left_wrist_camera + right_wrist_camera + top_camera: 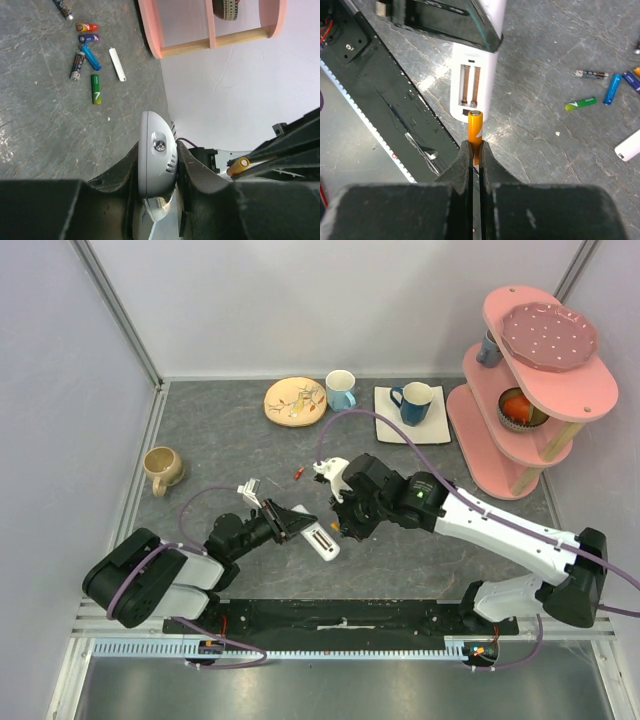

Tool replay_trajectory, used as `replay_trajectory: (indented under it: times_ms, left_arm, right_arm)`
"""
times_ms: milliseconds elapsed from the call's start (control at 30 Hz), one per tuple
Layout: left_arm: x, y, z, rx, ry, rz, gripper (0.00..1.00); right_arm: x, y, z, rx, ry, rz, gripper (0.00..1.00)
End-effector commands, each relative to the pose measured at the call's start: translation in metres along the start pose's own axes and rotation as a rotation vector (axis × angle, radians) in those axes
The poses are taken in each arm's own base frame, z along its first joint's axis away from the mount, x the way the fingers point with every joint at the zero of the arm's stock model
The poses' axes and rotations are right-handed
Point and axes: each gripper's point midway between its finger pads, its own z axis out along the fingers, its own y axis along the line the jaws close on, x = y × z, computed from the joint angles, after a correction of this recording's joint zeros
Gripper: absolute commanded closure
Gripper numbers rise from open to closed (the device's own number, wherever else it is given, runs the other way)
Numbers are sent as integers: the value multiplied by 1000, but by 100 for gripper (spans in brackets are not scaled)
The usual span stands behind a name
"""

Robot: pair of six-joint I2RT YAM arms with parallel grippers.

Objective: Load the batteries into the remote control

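The white remote control (472, 85) is held off the table with its back to the right wrist camera; its battery bay is open and both slots look empty. My left gripper (157, 156) is shut on the remote's rounded end (156, 160). My right gripper (475, 145) is shut on an orange battery (475, 125), whose tip sits just below the open bay, close to the remote's edge. In the top view the two grippers meet at the table's middle (325, 530). Several loose batteries lie on the table: green (95, 89), blue (91, 56), dark (77, 65) and orange-red (86, 27).
A white battery cover (117, 64) lies beside the loose batteries. A pink tiered shelf (520, 390) stands at the back right. Along the back are a blue mug on a white square plate (412, 403), a second mug (340, 390) and a round plate (295, 401). A beige mug (162, 468) sits at the left.
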Motion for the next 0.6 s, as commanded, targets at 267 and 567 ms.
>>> replay_trajectory:
  times_ms: [267, 567]
  left_arm:
    - [-13, -87, -7, 364, -48, 118, 98]
    - [-13, -97, -10, 400, -51, 171, 98]
  right_arm:
    - [2, 27, 17, -79, 113, -41, 100]
    - [4, 29, 30, -67, 129, -26, 100]
